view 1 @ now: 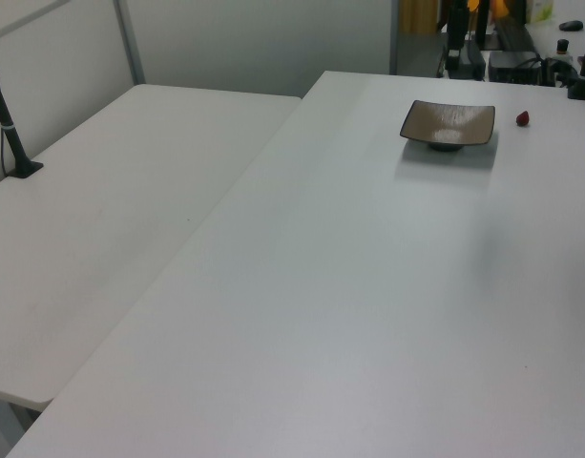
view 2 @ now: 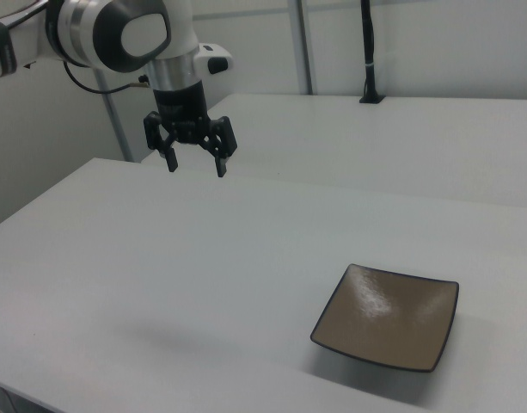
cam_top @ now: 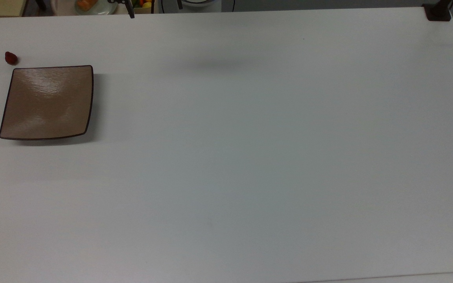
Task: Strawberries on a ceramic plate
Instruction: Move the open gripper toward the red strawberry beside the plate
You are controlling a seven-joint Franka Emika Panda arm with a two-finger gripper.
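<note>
A broad white table takes up most of the room, with a second white table butted against it along the left view's left side. Above the first one hangs the white Panda arm, its black two-finger gripper pointing straight down with the fingers spread wide and nothing between them, well clear of the tabletop; a soft shadow lies on the surface beneath it. In the right view the gripper sits at about ten o'clock from the plate, well apart from it. The square tan-brown ceramic plate with its thin dark rim rests flat on the table toward the top view's left edge, bare inside and glossy under the lights. The single dark-red strawberry lies on the tabletop just off the plate's corner, at about eleven o'clock from it in the top view, near but not touching the rim; in the left view it shows at three o'clock of the plate.
</note>
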